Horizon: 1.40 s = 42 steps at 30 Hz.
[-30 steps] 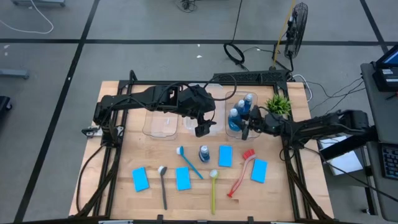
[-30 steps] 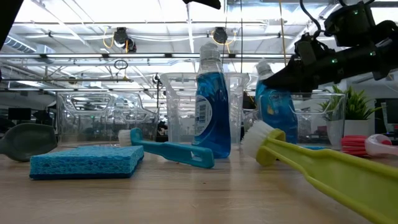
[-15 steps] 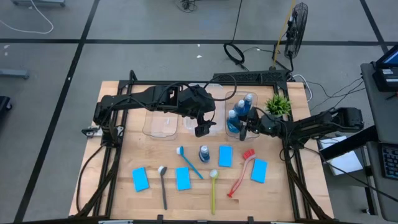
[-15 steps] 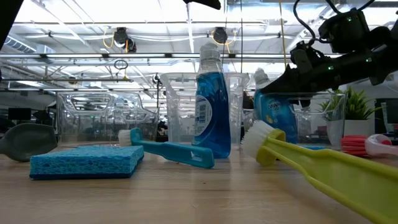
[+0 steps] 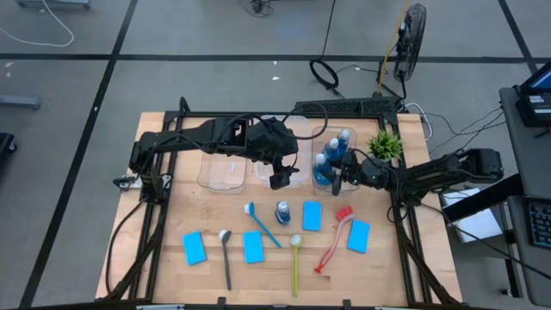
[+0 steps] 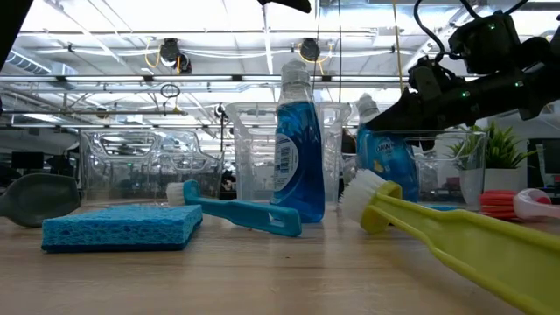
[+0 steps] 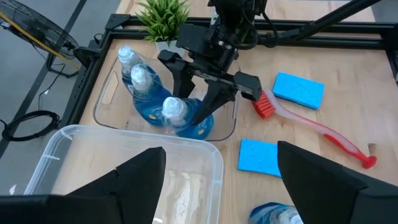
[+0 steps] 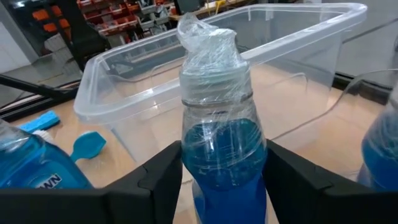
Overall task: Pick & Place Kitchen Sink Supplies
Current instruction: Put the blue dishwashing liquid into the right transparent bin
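Three small blue bottles stand in a clear tub point(image 5: 320, 182) at the back right. My right gripper point(image 5: 338, 178) reaches in level from the table's right, and its open fingers flank the nearest bottle point(image 8: 222, 124), which leans toward the table's left in the tub. A further bottle point(image 5: 282, 211) stands on the table. Around it lie several blue sponges point(image 5: 312, 216) and several brushes: blue point(image 5: 263, 224), dark point(image 5: 225, 258), yellow-green point(image 5: 294, 263) and red point(image 5: 334, 241). My left gripper point(image 5: 280, 179) hangs open above the middle tub, with nothing between its fingers. My right gripper has one finger point(image 8: 158, 180) on each side of the bottle's shoulder point(image 8: 205, 146), just below the cap, coming level from the table's right. The fingers stand very close to the bottle; I cannot tell whether they touch it.
Two more clear tubs point(image 5: 224, 170) stand at the back, left of the bottle tub. A small green potted plant point(image 5: 385, 145) is at the back right corner. The black frame rails run along the table's sides.
My right gripper has sunk a little and gone slightly toward the table's left with the bottle. The bottle has come down into the tub beside the other two and leans toward the table's left there.
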Each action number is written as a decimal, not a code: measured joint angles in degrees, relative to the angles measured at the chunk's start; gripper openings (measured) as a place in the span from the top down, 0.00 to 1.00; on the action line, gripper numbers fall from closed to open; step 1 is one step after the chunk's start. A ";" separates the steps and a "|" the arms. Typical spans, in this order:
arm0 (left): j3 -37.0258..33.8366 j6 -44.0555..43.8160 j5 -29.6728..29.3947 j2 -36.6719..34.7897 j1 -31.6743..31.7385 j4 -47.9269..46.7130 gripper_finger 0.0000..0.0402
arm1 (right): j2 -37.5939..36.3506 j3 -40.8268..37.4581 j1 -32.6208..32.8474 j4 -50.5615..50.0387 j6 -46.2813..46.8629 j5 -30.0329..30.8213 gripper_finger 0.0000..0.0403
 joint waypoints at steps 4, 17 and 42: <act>0.00 0.02 0.00 0.00 -0.02 -0.01 0.21 | -0.06 0.04 0.00 0.53 0.03 -1.28 0.49; 0.00 0.02 0.17 0.00 0.00 -0.05 0.20 | -0.04 0.02 0.00 0.83 0.40 -3.02 0.48; 0.00 -0.26 0.26 0.00 -1.73 -1.86 0.18 | -14.12 -0.04 0.00 -14.91 -0.67 -4.23 0.46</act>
